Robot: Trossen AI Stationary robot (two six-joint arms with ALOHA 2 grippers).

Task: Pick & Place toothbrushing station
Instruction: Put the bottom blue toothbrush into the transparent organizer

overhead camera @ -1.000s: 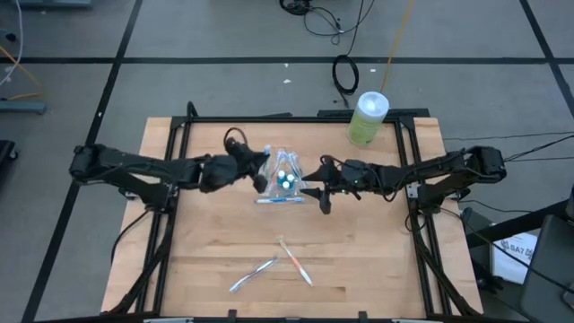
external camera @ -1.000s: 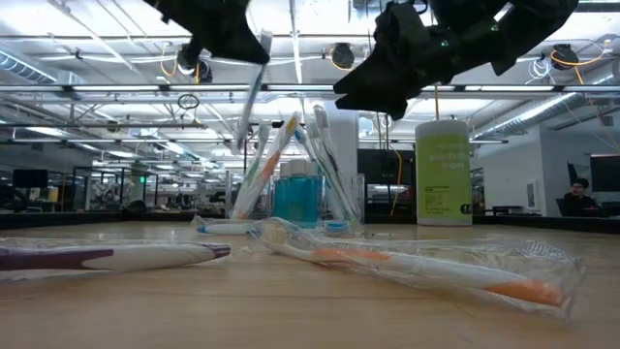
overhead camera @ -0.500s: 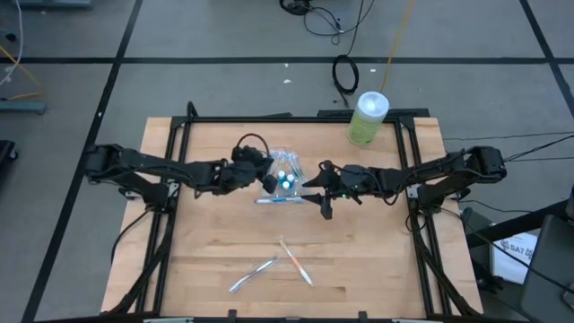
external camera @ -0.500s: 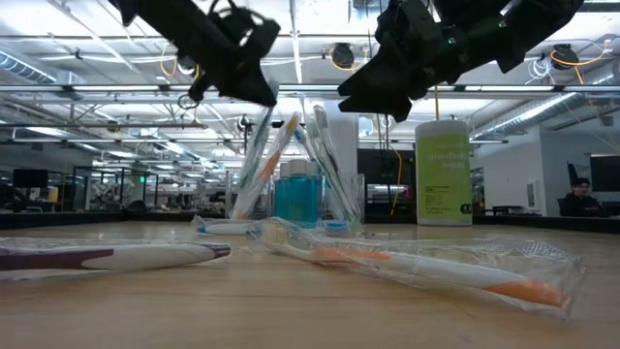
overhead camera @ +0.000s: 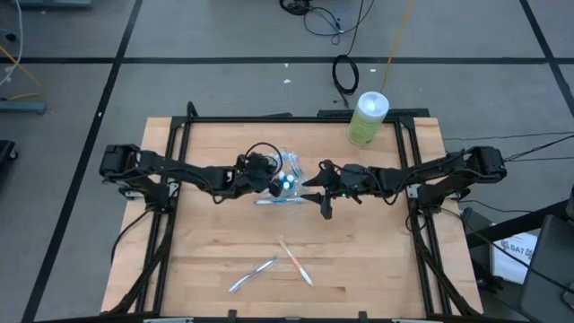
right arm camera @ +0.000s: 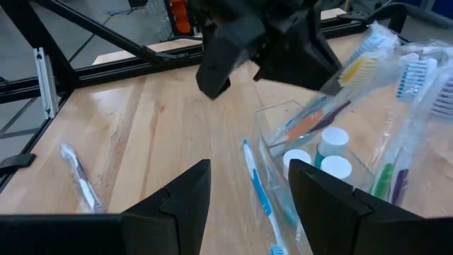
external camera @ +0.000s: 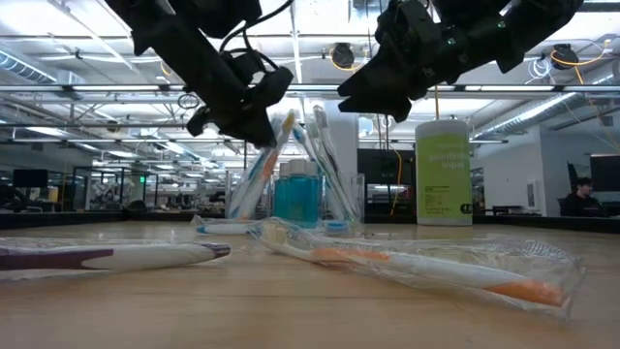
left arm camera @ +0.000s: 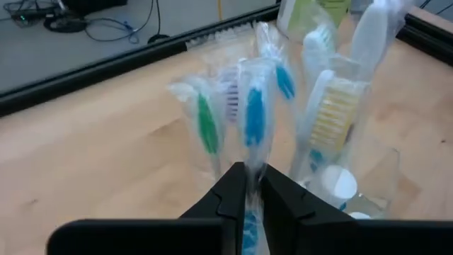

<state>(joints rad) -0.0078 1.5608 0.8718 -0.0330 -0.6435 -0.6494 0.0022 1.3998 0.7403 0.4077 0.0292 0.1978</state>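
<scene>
A small clear cup (overhead camera: pixel 287 173) stands mid-table. It holds several wrapped toothbrushes (external camera: pixel 320 145), which lean on its rim, and white-capped teal bottles. My left gripper (overhead camera: pixel 273 176) is at the cup's left side, shut on a wrapped blue toothbrush (left arm camera: pixel 253 117) that stands among the others. My right gripper (overhead camera: pixel 314 190) hovers open just right of the cup with nothing between its fingers (right arm camera: pixel 177 202). Another blue toothbrush (overhead camera: pixel 278 201) lies flat on the table in front of the cup. My left gripper pinches the blue toothbrush's handle, below the bristle head (left arm camera: pixel 252 185), between its two fingers through the clear wrapper. The fingers (left arm camera: pixel 230 191) slant down from the table's left and lie across the handle. The brush stands nearly upright, head up; its lower end is hidden behind the fingers.
Two wrapped toothbrushes (overhead camera: pixel 254 274) (overhead camera: pixel 296 260) lie apart, at an angle to each other, near the table's front edge. A pale-green canister (overhead camera: pixel 368 117) with a white lid stands at the back right. Bare wood lies left and right of the front pair.
My left gripper has come down and toward the cup, its wrist rolling, and has carried the toothbrush with it. The brush hung high and left of the cup; now it stands in among the cup's other brushes.
</scene>
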